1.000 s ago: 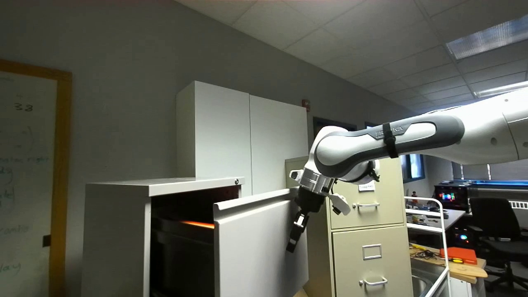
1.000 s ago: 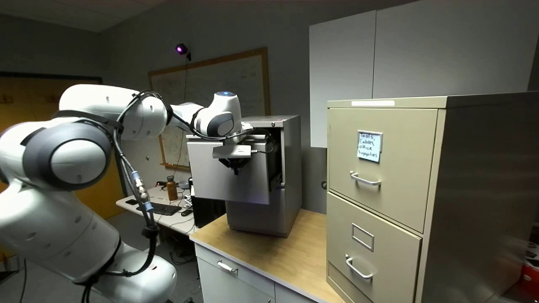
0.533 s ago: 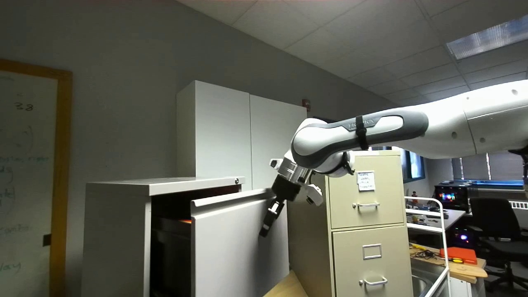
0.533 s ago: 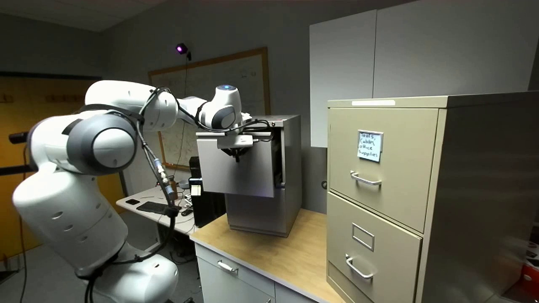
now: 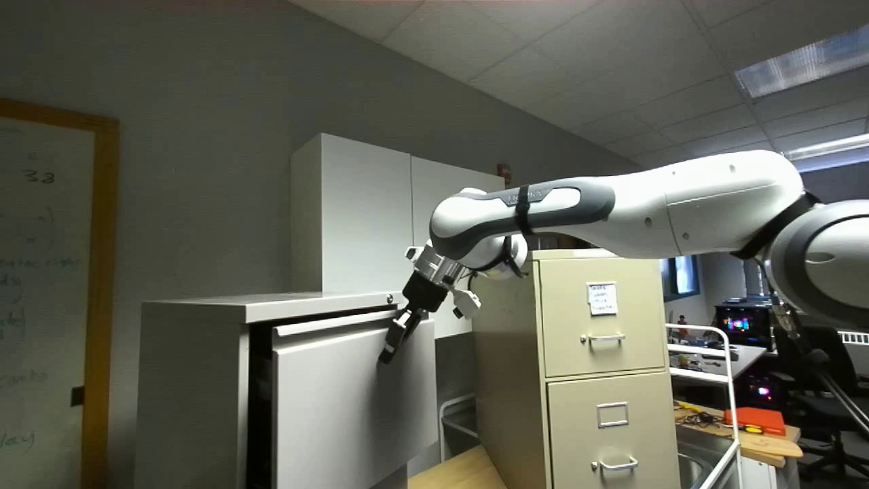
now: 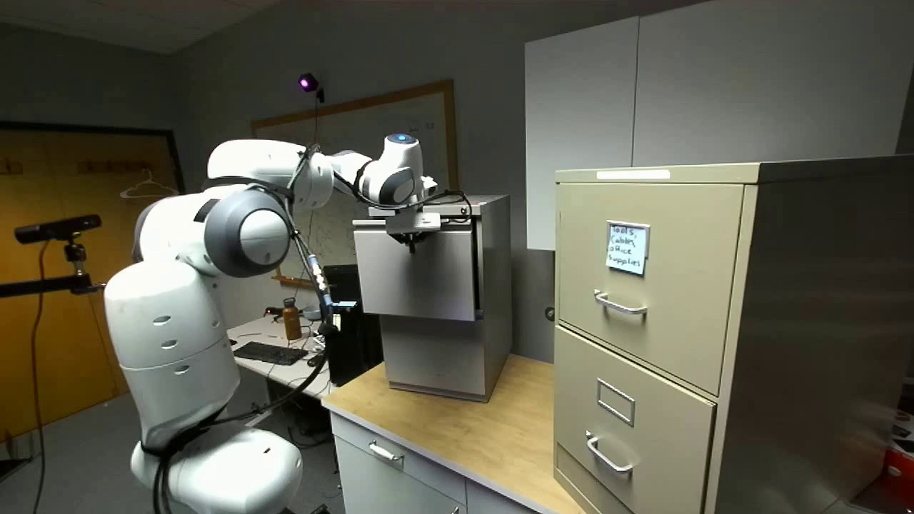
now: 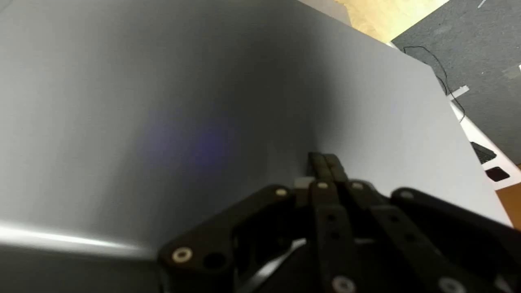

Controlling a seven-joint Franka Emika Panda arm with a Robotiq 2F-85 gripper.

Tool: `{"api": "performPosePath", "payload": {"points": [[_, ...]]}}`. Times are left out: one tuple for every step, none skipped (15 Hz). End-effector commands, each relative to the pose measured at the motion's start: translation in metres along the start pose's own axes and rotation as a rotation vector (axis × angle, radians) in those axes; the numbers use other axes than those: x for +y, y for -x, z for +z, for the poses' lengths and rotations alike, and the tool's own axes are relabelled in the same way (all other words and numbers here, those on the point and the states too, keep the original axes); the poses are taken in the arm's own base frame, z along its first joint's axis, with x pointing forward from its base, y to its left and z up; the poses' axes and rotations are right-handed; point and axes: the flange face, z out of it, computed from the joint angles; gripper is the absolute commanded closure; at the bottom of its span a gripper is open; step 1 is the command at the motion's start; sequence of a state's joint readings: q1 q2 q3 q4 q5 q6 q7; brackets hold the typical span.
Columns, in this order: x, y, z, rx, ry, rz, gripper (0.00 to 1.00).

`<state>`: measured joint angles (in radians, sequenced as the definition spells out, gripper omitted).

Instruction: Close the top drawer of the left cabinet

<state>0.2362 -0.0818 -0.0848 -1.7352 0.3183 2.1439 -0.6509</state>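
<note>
The top drawer [image 5: 333, 414] is a wide plain white flat front. It stands a little out of the left cabinet [image 5: 190, 387], with a narrow dark gap behind its edge. In an exterior view the drawer [image 6: 421, 282] sits just proud of the boxy cabinet [image 6: 496, 307], above a lower front. My gripper [image 5: 386, 356] points down at the upper part of the drawer front, close against it; exact contact is hard to tell. In the wrist view my gripper [image 7: 327, 156] has its fingers together with nothing between them, and the drawer front [image 7: 390, 118] fills most of the picture.
A beige filing cabinet [image 6: 650, 285] with handled drawers stands beside the left cabinet. A white two-door cupboard [image 5: 366, 217] is behind. The left cabinet rests on a wooden counter [image 6: 457, 428]. A desk with a keyboard [image 6: 270, 353] is beyond it.
The gripper and arm have moved toward the cabinet. The top drawer has slid inward with them, and its gap has narrowed a lot. The gripper's fingers look the same.
</note>
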Motion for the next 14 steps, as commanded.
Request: {"api": "performPosePath", "payload": {"points": [[0.023, -0.046, 0.013, 0.040, -0.033, -0.020, 1.00], [0.028, -0.053, 0.017, 0.042, -0.040, -0.016, 1.00], [0.032, -0.060, 0.021, 0.043, -0.045, -0.015, 1.00], [0.034, -0.067, 0.026, 0.039, -0.051, -0.017, 1.00], [0.037, -0.074, 0.029, 0.039, -0.051, -0.022, 1.00], [0.036, -0.080, 0.033, 0.032, -0.050, -0.031, 1.00], [0.037, -0.085, 0.035, 0.033, -0.053, -0.037, 1.00], [0.041, -0.089, 0.036, 0.031, -0.056, -0.035, 1.00], [0.042, -0.093, 0.038, 0.030, -0.060, -0.040, 1.00], [0.043, -0.097, 0.039, 0.029, -0.063, -0.046, 1.00], [0.040, -0.100, 0.041, 0.028, -0.066, -0.055, 1.00], [0.041, -0.101, 0.040, 0.016, -0.072, -0.056, 1.00], [0.041, -0.102, 0.039, 0.011, -0.077, -0.056, 1.00], [0.042, -0.102, 0.040, 0.003, -0.079, -0.053, 1.00]]}}
